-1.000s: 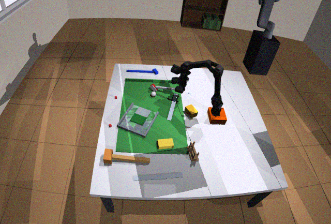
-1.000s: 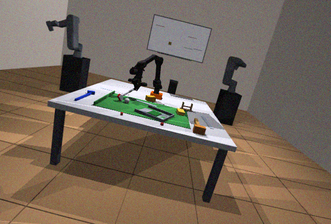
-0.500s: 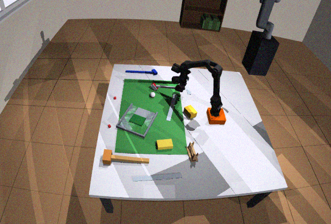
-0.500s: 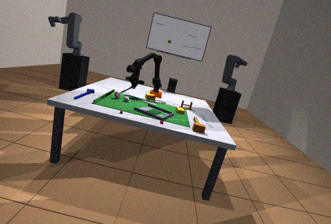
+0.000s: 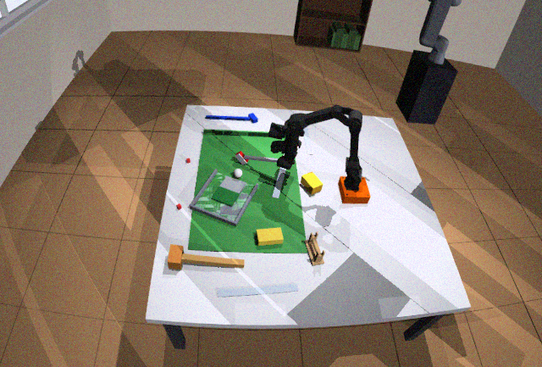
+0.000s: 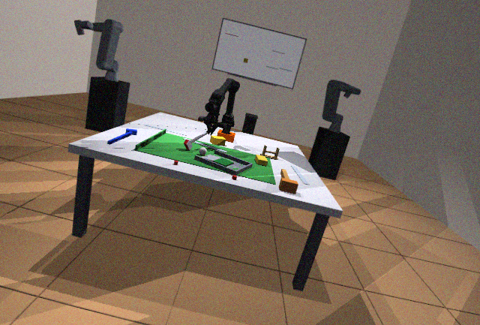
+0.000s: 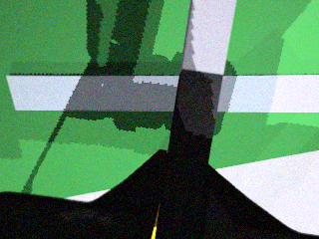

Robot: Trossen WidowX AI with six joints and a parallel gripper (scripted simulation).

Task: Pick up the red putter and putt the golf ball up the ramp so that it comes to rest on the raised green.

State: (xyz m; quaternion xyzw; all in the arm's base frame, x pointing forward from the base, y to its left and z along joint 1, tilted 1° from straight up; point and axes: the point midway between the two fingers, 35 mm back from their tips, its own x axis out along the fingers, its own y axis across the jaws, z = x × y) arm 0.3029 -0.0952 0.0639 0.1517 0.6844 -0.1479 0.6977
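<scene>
The end effector (image 5: pixel 283 162) is clamped on the grey shaft end of the red putter (image 5: pixel 258 158), a stiff, light rod; gripped this far from its head, it may pivot. The head sits just behind the golf ball (image 5: pixel 237 173), apparently not touching.

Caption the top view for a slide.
Gripper clamped on the red putter, its head just behind the golf ball near the ramp.
</scene>
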